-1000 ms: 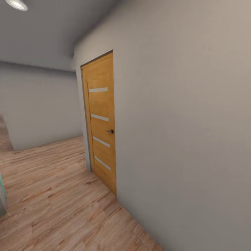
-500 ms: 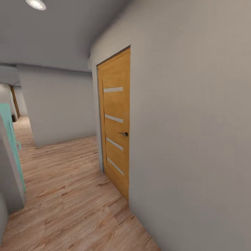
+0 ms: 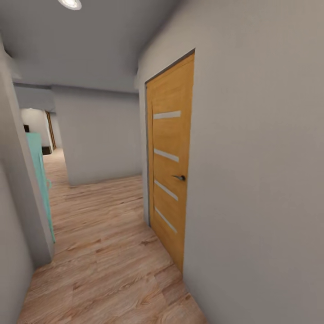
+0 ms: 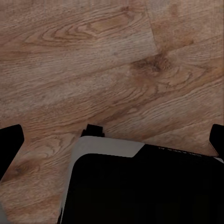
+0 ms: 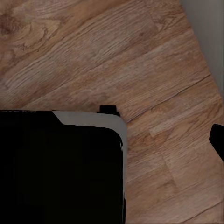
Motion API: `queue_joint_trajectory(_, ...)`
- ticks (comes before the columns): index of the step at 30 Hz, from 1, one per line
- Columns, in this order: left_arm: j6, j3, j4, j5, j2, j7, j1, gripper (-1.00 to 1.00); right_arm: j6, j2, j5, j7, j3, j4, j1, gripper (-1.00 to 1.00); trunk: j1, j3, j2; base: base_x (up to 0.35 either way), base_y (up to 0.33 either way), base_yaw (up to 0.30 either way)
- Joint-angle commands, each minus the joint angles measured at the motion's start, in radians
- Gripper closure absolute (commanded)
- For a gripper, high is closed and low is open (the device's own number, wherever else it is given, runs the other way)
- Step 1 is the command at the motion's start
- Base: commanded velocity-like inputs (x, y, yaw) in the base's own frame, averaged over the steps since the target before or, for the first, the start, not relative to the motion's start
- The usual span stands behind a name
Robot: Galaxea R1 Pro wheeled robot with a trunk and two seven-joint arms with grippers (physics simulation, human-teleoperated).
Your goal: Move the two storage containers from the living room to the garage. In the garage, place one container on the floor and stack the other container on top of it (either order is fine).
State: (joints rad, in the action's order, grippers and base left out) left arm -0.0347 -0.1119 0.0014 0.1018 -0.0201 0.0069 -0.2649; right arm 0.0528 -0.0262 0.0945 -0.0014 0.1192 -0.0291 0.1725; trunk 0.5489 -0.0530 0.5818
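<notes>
The storage containers are out of view, and so is the garage. I am in a corridor with a light wood plank floor. My left gripper hangs open over those planks, its two dark fingertips far apart at the picture's sides and nothing between them. One dark fingertip of my right gripper shows at the picture's edge, also over planks and holding nothing; the other is lost against my black base.
A shut orange-brown wooden door with pale slats and a dark handle sits in the grey wall on my right. A grey wall corner and a teal panel stand on the left. The corridor runs ahead to a grey wall.
The whole head view has shifted, so the camera moved: the door now lies further right in the picture, and the left wall corner, teal panel and far opening have come into view.
</notes>
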Motion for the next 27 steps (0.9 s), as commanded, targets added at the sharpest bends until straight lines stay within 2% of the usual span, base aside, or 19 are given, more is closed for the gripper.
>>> queue_joint_trajectory(1,-0.004,-0.003,0.0,0.01,-0.001,0.001,0.0,-1.0,0.006,0.0,0.01,0.0,0.008,-0.003,0.001,-1.0,0.001,0.0,0.0,0.322,0.0,0.267)
queue_joint_trajectory(27,-0.004,-0.003,0.0,0.01,0.0,0.002,0.0,-1.0,0.006,0.0,0.01,0.0,0.01,-0.003,0.001,-1.0,0.001,0.0,0.0,0.321,0.0,0.267)
